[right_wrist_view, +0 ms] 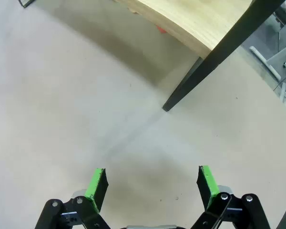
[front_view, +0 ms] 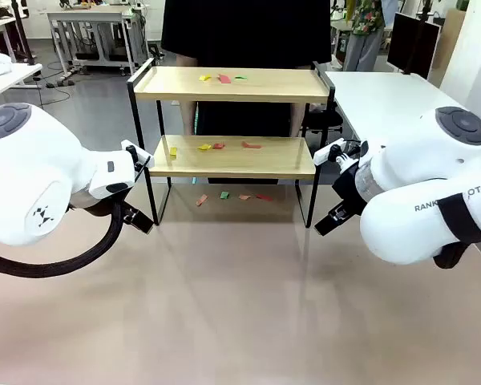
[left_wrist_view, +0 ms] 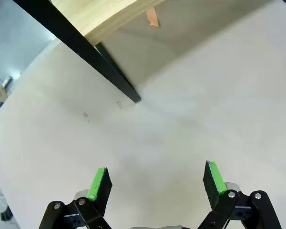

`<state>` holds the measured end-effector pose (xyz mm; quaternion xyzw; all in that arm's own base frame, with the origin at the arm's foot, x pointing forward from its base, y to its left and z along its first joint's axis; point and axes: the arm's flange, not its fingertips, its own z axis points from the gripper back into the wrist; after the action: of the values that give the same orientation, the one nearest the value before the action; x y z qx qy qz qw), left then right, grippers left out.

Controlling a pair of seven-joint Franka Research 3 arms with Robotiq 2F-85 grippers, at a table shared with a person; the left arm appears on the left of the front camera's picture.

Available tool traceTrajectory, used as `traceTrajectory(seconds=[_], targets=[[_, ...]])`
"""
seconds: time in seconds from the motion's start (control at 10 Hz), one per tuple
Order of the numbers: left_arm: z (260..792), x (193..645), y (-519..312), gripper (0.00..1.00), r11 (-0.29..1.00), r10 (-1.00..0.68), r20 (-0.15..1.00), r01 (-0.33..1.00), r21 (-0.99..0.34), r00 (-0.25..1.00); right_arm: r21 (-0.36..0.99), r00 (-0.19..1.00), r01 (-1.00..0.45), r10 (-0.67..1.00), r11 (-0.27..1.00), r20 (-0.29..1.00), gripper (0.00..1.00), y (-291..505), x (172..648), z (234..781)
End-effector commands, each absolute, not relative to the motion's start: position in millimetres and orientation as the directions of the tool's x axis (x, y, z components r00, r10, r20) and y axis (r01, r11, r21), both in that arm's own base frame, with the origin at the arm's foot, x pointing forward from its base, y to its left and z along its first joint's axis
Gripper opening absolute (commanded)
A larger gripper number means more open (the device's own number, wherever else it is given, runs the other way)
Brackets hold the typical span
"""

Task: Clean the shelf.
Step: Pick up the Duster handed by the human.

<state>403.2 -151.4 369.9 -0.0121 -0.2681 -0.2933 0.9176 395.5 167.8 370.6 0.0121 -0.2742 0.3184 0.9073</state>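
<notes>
Right now both arms hang low over the bench (front_view: 240,305), one near each front corner of the shelf (front_view: 289,85). The left gripper (left_wrist_view: 157,176) stands wide, with nothing between its green pads (left_wrist_view: 99,183). Ahead of it, up and to the left in its wrist view, the shelf's black front leg (left_wrist_view: 112,76) meets the bench. The lower board (left_wrist_view: 109,19) is beyond that, and an orange scrap (left_wrist_view: 152,17) lies under it. The right gripper (right_wrist_view: 150,179) is likewise wide and empty (pads well apart). The other front leg (right_wrist_view: 195,81) stands ahead of it, toward its right, and a red scrap (right_wrist_view: 160,28) shows under the board farther on. Between the two grippers, the shelf carries small coloured paper scraps (front_view: 224,79) on both boards, with more on the bench beneath. A person (front_view: 244,32) in black stands beyond the shelf.
</notes>
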Motion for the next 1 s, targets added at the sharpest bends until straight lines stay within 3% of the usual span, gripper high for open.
traceTrajectory(seconds=[0.0, 0.8, 0.9], targets=[[370, 403, -151, 1.00, 0.828, -0.532, 0.499, 0.545, 0.135, 0.684, -0.153, 0.647, -0.585, 0.571, 0.797, 0.505, 1.00, 168, 396, 371], [370, 403, -151, 1.00, 0.828, -0.531, 0.499, 0.545, 0.135, 0.684, -0.153, 0.646, -0.585, 0.572, 0.797, 0.505, 1.00, 168, 396, 371], [393, 407, -148, 1.00, 0.809, -0.546, 0.508, 0.578, 0.111, 0.666, -0.144, 0.629, -0.587, 0.561, 0.797, 0.539, 1.00, 167, 399, 401]])
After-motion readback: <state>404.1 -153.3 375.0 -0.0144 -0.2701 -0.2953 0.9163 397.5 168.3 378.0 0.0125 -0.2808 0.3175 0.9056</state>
